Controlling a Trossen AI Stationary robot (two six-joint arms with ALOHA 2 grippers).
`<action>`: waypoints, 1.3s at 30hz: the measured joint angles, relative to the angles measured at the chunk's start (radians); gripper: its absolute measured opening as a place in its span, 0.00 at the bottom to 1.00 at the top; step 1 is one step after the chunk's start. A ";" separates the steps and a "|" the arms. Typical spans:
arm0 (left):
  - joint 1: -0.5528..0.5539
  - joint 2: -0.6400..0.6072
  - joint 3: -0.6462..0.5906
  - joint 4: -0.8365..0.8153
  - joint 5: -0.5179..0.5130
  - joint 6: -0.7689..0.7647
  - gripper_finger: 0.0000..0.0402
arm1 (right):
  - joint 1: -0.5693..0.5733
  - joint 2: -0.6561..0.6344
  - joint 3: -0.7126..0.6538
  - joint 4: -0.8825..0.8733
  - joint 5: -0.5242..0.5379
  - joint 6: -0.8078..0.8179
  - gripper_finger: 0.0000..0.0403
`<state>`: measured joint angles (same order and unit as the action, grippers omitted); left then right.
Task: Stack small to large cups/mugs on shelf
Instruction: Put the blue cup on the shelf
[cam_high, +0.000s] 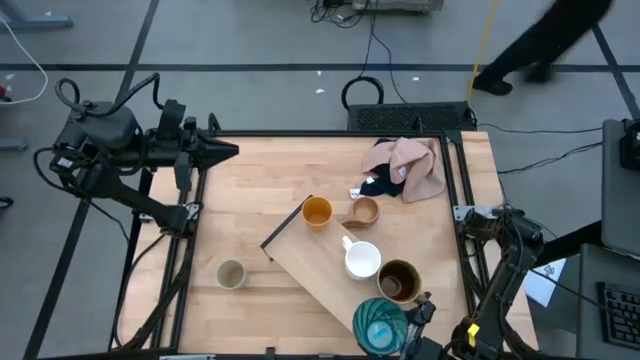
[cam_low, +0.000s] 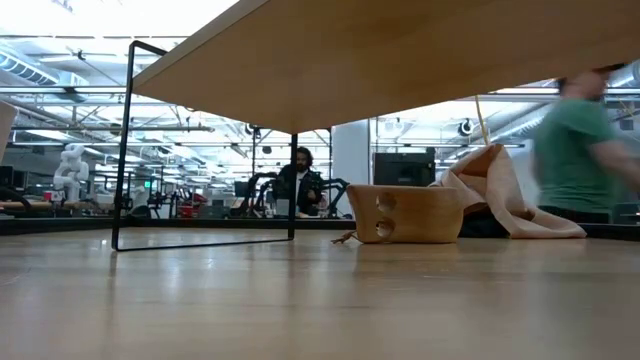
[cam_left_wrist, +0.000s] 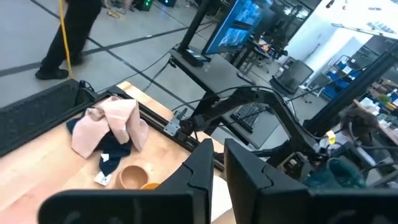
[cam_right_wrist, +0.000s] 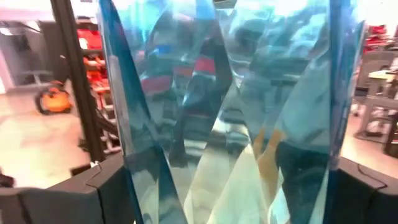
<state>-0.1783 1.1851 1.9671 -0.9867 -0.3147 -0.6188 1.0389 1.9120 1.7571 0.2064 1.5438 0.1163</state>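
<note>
From the high view I see the shelf (cam_high: 318, 262) lying diagonally across the middle of the surface (cam_high: 260, 180). On it sit the orange cup (cam_high: 317, 212) at its 11 o'clock end, then the white handled mug (cam_high: 362, 260) and the dark brown handled mug (cam_high: 398, 281) toward 4 o'clock. The tan handled cup (cam_high: 364, 211) stands just beside the orange one, off the board. The beige-grey cup (cam_high: 231, 273) sits alone at 8 o'clock. The see-through teal cup (cam_high: 380, 324) is at 5 o'clock, at the surface's near edge, with my right gripper (cam_high: 412, 325) clamped around it, fingers spread wide on its sides. My left gripper (cam_high: 222, 151) waits at 10 o'clock, fingers closed on nothing. The pink cloth (cam_high: 418, 165) lies at 1 o'clock.

Low view: the tan handled cup (cam_low: 404, 213) stands before the pink cloth (cam_low: 500, 190), under the shelf's underside (cam_low: 380, 60).

Left wrist view: closed fingers (cam_left_wrist: 239, 180), the cloth (cam_left_wrist: 112, 124) beyond.

Right wrist view: teal glass (cam_right_wrist: 230, 112) fills the middle.
</note>
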 joint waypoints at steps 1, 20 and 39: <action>0.000 0.001 0.000 0.000 0.000 -0.007 0.09 | 0.002 0.000 -0.012 0.002 0.004 0.006 0.85; 0.000 0.013 0.000 0.084 0.097 0.065 0.09 | -0.052 0.107 -0.153 0.234 -0.003 0.191 0.85; 0.000 0.013 0.000 0.079 0.106 0.030 0.09 | -0.017 0.116 -0.200 0.292 0.027 0.185 0.85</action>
<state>-0.1780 1.1980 1.9671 -0.9073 -0.2085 -0.5892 1.0216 2.0277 1.5570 0.4984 1.5707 0.3013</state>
